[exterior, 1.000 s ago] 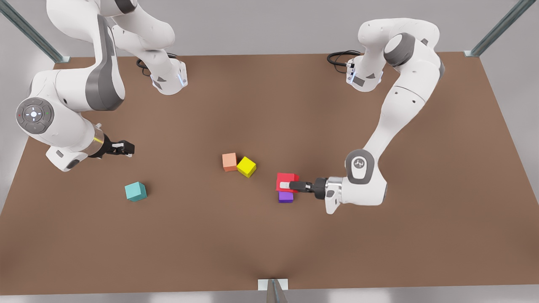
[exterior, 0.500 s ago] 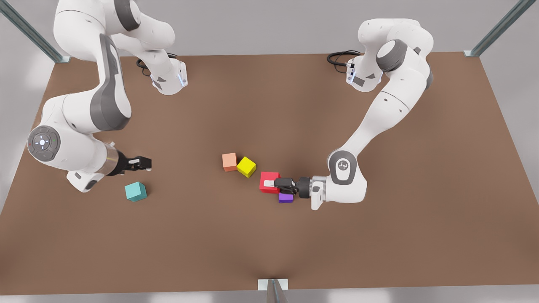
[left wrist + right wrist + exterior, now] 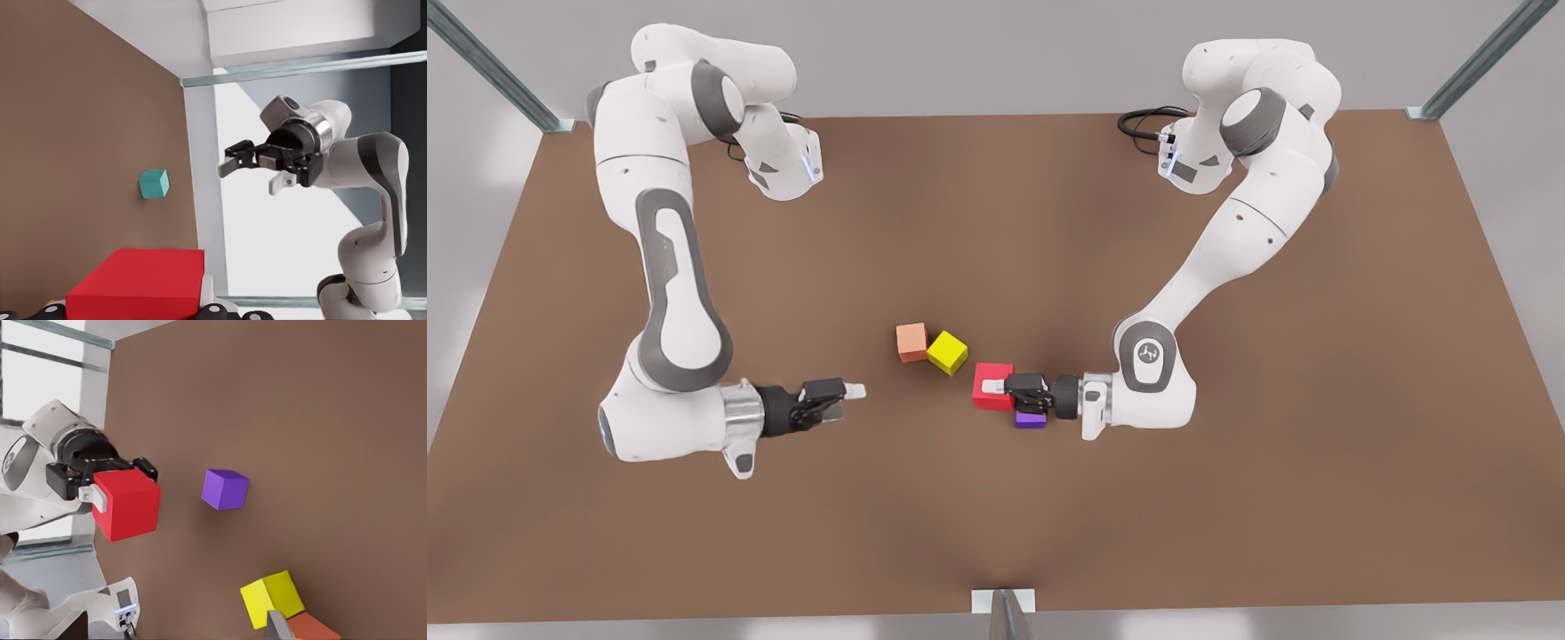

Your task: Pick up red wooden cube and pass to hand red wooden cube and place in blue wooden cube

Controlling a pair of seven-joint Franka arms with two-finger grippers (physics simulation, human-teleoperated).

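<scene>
Purple cube: the purple cube (image 3: 1030,420) sits nearest of the lot on the table (image 3: 996,222), tucked under the left gripper's wrist and just beside the red one. It has no part in this job.

Left gripper: out at mid-table, reaching in from the front view's right, the left gripper (image 3: 996,388) has its fingers clamped on opposite faces of the red wooden cube (image 3: 987,400). The cube is presented level and pointed across at the other arm.

Right gripper: facing it from the front view's left, the right gripper (image 3: 845,398) has its fingers spread and nothing between them. There is a clear gap to the cube, with no contact.

Blue wooden cube: the left wrist view catches the blue wooden cube (image 3: 154,183) lying alone on the table on the right arm's side, well apart from the red cube.

Bystanders: a little farther back, a yellow cube (image 3: 947,352) and a salmon cube (image 3: 911,342) touch at a corner, out of the line between the grippers.

Progress: pick-up looks done, and the handover is lined up but not made. What is left, I'd judge: close the gap, let the right gripper take the cube, have the left let go, then set it down at the blue cube.
</scene>
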